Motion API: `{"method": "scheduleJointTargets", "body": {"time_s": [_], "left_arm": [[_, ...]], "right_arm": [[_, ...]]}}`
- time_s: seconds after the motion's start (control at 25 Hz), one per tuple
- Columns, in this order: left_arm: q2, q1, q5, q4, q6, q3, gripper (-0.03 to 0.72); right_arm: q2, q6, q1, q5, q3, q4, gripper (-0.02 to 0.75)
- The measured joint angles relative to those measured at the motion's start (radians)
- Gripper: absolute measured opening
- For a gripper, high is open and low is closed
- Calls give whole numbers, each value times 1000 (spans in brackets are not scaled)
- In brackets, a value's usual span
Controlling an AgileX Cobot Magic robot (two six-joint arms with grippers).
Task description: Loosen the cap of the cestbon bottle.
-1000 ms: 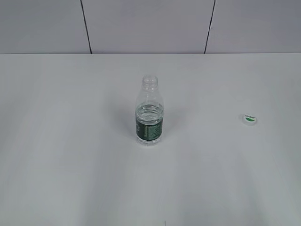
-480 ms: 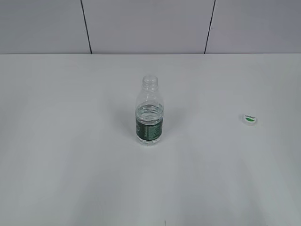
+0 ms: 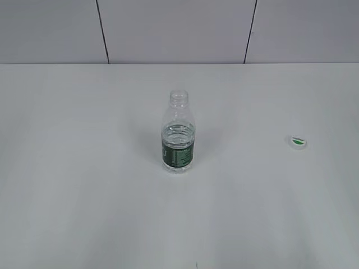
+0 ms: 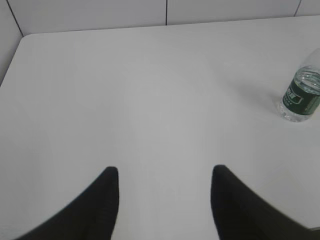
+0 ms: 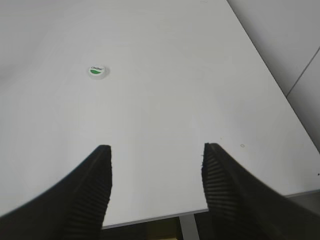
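Note:
The cestbon bottle [image 3: 178, 133] stands upright in the middle of the white table [image 3: 84, 185], clear with a dark green label, its neck open with no cap on it. It also shows at the right edge of the left wrist view [image 4: 302, 94]. The cap [image 3: 298, 142], white with a green logo, lies flat on the table far to the bottle's right; it also shows in the right wrist view [image 5: 98, 72]. My left gripper [image 4: 165, 172] is open and empty, far from the bottle. My right gripper [image 5: 156, 150] is open and empty over the table's near edge. Neither gripper shows in the exterior view.
A grey panelled wall [image 3: 179, 31] runs behind the table. The table's right and near edges [image 5: 270, 95] show in the right wrist view, with a table leg [image 5: 187, 227] below.

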Motion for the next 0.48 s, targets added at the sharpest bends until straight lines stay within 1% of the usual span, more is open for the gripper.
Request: {"method": "scheduleJointTargets", "body": {"time_s": [0.48], "left_arm": [[0,-1,-1,-2,0,0,365]], "right_arm": [[0,0,0,0,0,0,440]]}}
